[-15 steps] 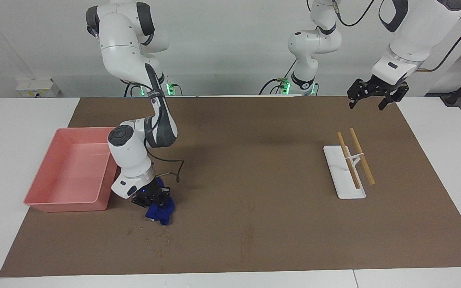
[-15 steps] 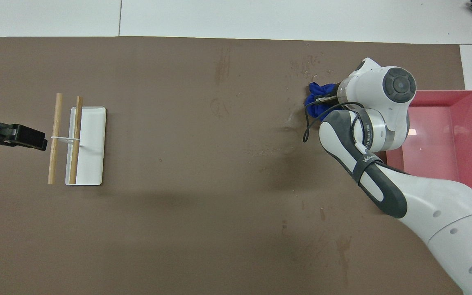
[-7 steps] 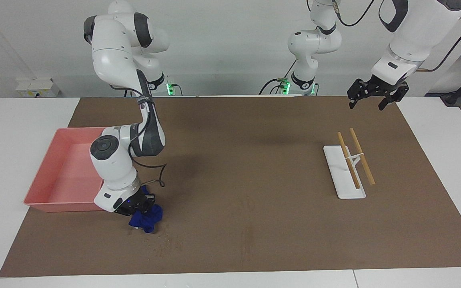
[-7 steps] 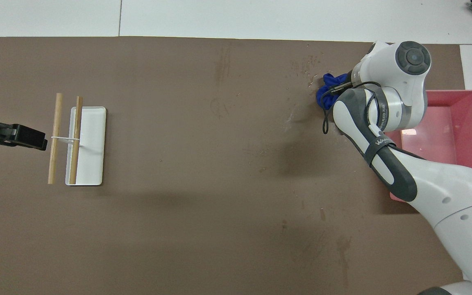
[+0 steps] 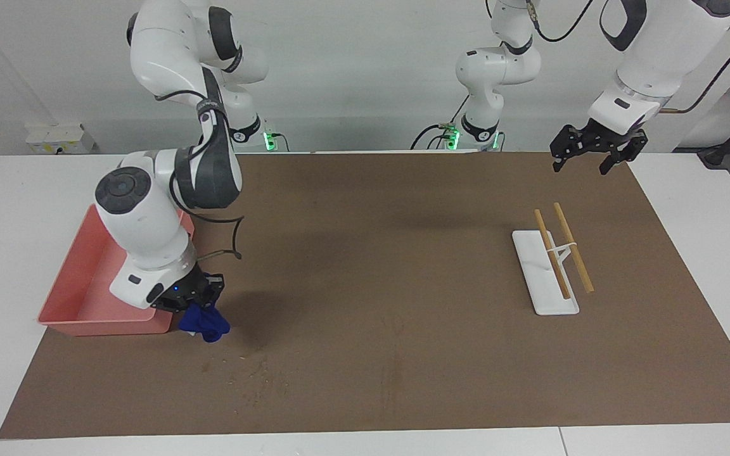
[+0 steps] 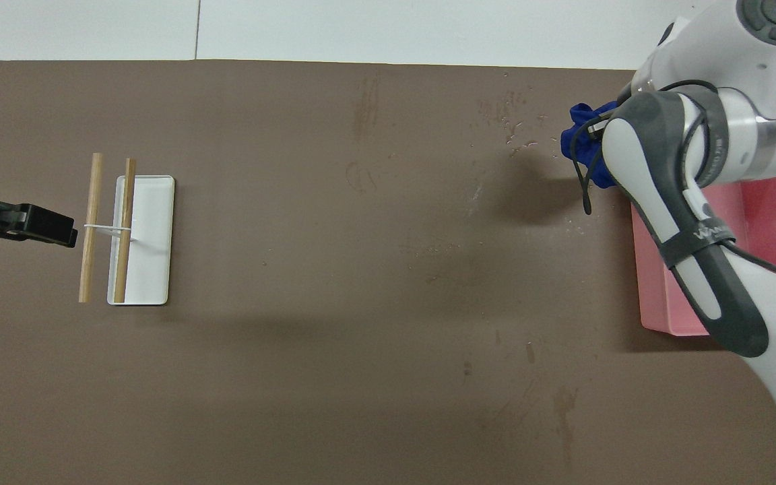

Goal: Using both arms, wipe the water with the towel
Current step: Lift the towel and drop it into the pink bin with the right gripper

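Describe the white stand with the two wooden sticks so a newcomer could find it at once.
Start at the brown mat and go to the left arm's end of the table, where the left gripper hangs open. On the mat there lies a flat white stand. Two wooden sticks rest across its rack, unlike anything else there.

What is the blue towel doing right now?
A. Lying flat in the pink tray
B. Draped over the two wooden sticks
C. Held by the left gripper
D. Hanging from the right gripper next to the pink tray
D: the towel hangs bunched from the shut right gripper, just beside the pink tray and above the brown mat.
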